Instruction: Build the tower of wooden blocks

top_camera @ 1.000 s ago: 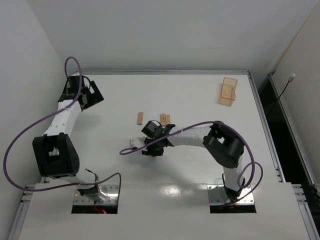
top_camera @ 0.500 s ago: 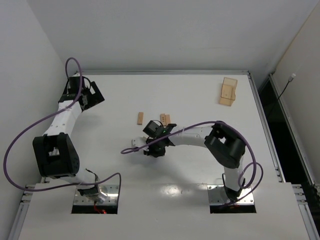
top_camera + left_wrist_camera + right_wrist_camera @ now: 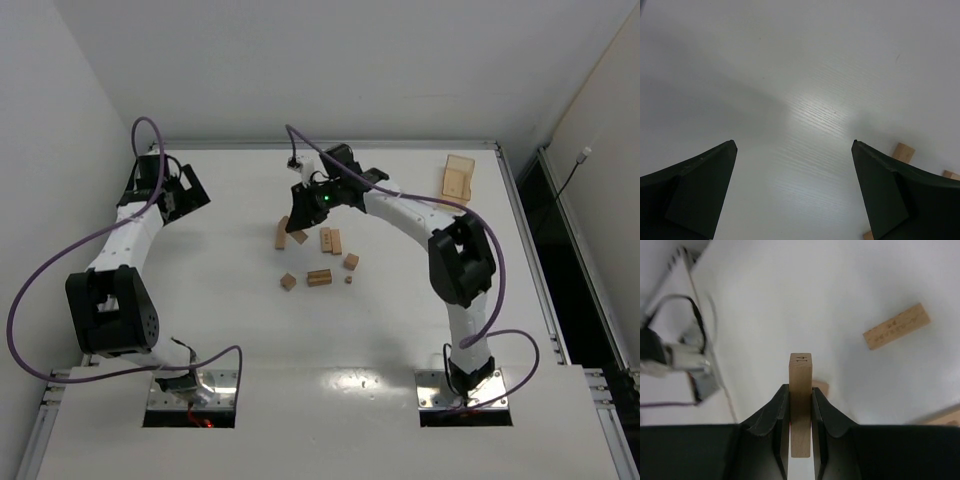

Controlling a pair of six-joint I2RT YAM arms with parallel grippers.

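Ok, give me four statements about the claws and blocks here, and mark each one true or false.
1. The right claw is shut on a wooden bar. True.
2. The left claw holds a cube. False: it is open, with nothing between its fingers.
3. The wood blocks stand as a finished tower. False: they lie scattered, none stacked on another.
4. The amber box sits near the far right corner of the table. True.
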